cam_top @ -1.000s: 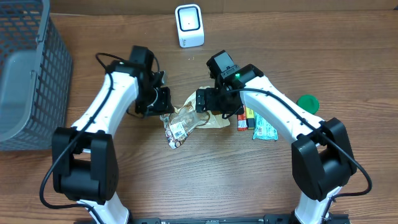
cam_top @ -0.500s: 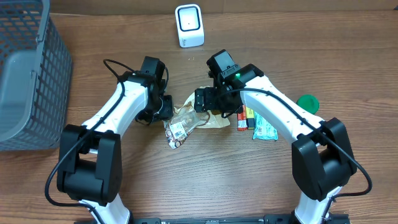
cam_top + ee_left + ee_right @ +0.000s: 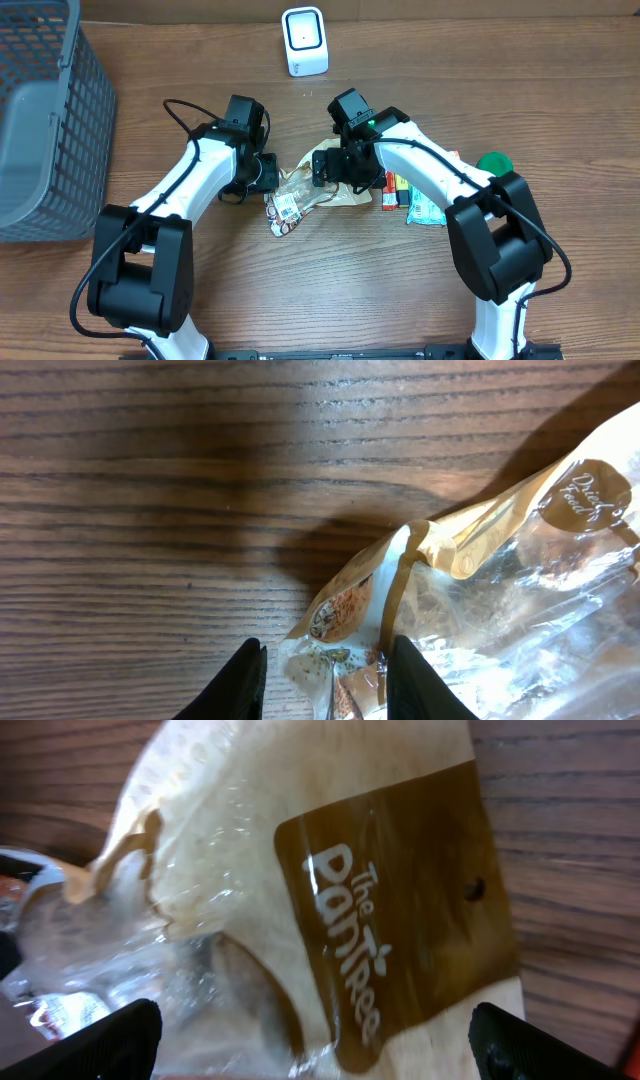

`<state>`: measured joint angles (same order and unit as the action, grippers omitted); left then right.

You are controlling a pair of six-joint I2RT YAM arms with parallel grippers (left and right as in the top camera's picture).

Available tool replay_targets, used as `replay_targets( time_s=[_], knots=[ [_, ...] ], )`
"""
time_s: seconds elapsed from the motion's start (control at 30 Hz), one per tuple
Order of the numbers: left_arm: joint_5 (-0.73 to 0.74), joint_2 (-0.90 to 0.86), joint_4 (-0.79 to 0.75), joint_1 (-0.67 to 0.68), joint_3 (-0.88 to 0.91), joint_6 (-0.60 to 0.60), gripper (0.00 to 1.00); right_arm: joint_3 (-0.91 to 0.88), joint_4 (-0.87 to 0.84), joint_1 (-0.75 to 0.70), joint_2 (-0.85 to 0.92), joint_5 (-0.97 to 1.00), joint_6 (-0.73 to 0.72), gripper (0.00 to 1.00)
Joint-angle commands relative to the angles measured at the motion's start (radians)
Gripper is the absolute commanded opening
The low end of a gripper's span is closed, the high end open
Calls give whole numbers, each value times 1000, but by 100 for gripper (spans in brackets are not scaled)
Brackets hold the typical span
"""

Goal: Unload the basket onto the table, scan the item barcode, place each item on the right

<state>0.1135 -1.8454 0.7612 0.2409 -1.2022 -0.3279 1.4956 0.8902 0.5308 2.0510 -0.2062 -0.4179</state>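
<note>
A crinkly clear and tan snack bag [image 3: 318,192] lies on the wooden table, its white barcode label [image 3: 287,209] facing up. My left gripper [image 3: 268,178] is at the bag's left end. In the left wrist view this gripper [image 3: 322,685] stands a little open astride a corner of the bag [image 3: 520,580], with a gap at the left finger [image 3: 245,680]. My right gripper [image 3: 325,170] hovers over the bag's top edge. It [image 3: 320,1050] is wide open, with the printed bag [image 3: 330,870] between its far-apart fingertips. The white scanner [image 3: 304,41] stands at the back.
A grey mesh basket [image 3: 70,60] fills the far left. To the right of the bag lie a red and yellow packet [image 3: 392,190], a pale green packet [image 3: 425,208] and a green round lid [image 3: 494,164].
The left arm lowered its gripper at the bag's left corner, its jaws easing slightly apart. The right gripper came down a little over the bag.
</note>
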Motion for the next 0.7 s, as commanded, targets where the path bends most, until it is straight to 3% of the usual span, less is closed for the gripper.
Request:
replay_targets(
  time_s=[0.0,0.2,0.43,0.5,0.67],
  knots=[
    [-43,-15,-31,3,72,-32,26,-4,-14,-5,26,-37,24,99],
    [-43,-15,-62,2,114,-32,27,-4,-39,-6,31,-130,26,93],
    [-43,-15,-61,0,116,-31,23,-4,-44,-9,31,-140,26,93],
    [-33,-15,-40,-6,92,-29,30,-4,-45,-10,31,-147,26,93],
    [21,-15,79,-13,-40,11,33,-4,-48,-10,31,-156,26,94]
  ],
)
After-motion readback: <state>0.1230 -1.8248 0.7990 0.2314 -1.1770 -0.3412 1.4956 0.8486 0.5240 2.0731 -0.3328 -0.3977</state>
